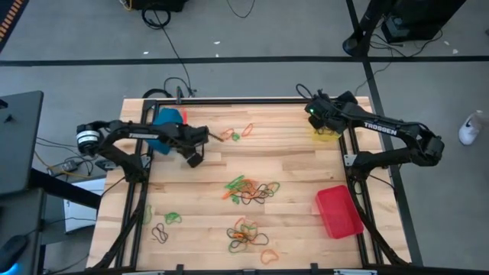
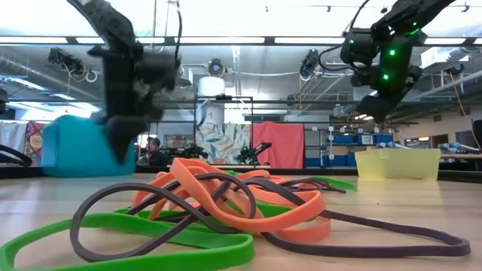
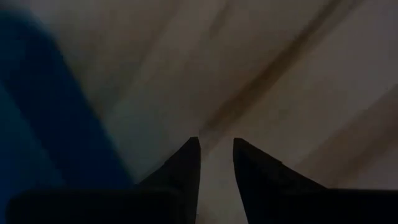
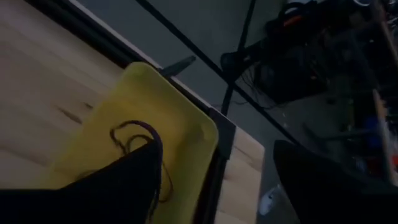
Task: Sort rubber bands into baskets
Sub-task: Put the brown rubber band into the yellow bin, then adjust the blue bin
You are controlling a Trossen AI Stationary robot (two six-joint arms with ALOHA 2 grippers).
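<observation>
Dark fingers of the left gripper point(image 1: 195, 159) hang just apart, holding nothing, above bare planks beside the blue basket point(image 1: 162, 121). Over on the far right corner, the right gripper point(image 1: 319, 116) hovers spread wide over the yellow basket point(image 4: 152, 127), and its wrist view shows a dark band point(image 4: 138, 138) running over one finger. Wooden table point(image 1: 298, 160), loose rubber bands point(image 1: 252, 189) heaped mid-table, red basket point(image 1: 338, 211) near the right edge. Low down, a workshop room shows behind.
</observation>
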